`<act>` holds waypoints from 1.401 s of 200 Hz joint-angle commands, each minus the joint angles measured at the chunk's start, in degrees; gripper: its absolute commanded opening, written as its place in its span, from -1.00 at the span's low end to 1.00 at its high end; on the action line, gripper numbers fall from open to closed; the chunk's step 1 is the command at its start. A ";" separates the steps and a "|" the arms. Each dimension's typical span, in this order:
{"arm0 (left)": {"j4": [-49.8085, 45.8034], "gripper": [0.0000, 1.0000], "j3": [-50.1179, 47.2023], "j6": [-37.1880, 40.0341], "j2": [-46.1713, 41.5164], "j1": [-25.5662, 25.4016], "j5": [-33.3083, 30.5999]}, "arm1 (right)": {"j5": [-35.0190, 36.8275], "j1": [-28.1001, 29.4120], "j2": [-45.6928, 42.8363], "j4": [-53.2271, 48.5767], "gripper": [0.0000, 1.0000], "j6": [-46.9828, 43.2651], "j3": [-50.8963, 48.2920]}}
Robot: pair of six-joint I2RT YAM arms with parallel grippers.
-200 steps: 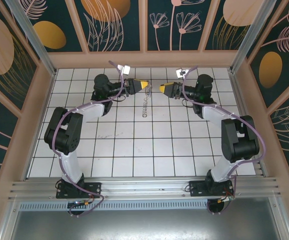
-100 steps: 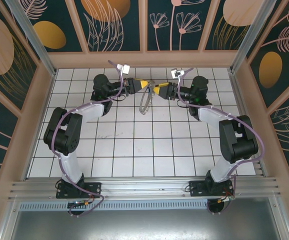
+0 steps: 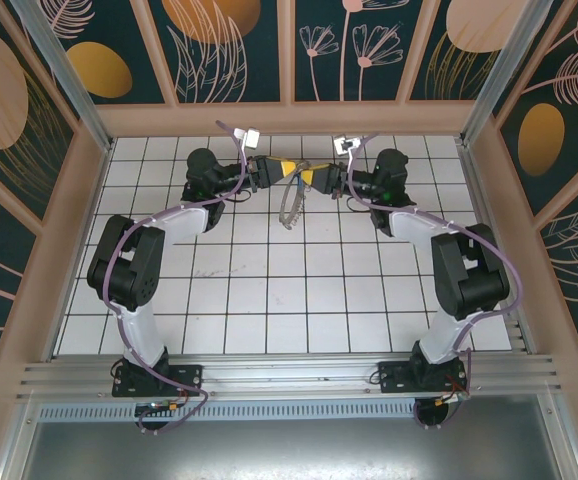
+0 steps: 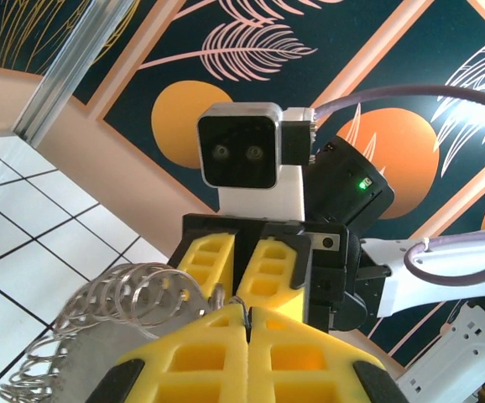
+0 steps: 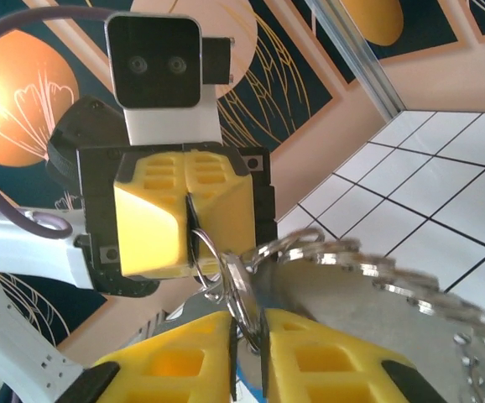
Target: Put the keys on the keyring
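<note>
Both claws met nose to nose, high over the far side of the desk point(image 3: 269, 290). The left claw point(image 3: 287, 170) was clamped tight, fingers pressed flush, with a thin wire of the keyring point(image 3: 289, 210) coming out of the seam at its tip. The right claw point(image 3: 315, 178) faced it, jaws drawn in to a narrow slot with silvery rings of the keyring's rim caught between them. So the keyring was pinched from both sides, right where the two tips touched. From there it hung down below the claws and clear of the tiles. In the right wrist view its fringe point(image 5: 377, 277) fanned out just beside that claw's fingers point(image 5: 310, 361). A blue sliver point(image 5: 237, 382) showed low in the slot; I couldn't tell whether it was the key.
</note>
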 commanded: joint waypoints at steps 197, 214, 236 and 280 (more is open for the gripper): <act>4.00 -1.00 -0.60 -1.58 -1.86 -1.22 -3.69 | 1.66 4.41 1.16 -9.43 -0.72 -5.90 6.09; 4.33 -1.00 -0.84 -1.77 -1.89 -1.18 -4.15 | 1.31 2.71 -0.67 -8.08 -0.32 -4.02 4.26; 4.75 -1.00 -1.04 -2.18 -1.86 -1.18 -4.57 | -0.53 -0.66 -3.65 -2.39 -0.11 1.61 0.48; 6.14 -1.00 -1.17 -3.16 -1.37 -1.20 -5.23 | -2.90 -6.05 -6.72 13.16 0.04 20.37 -3.64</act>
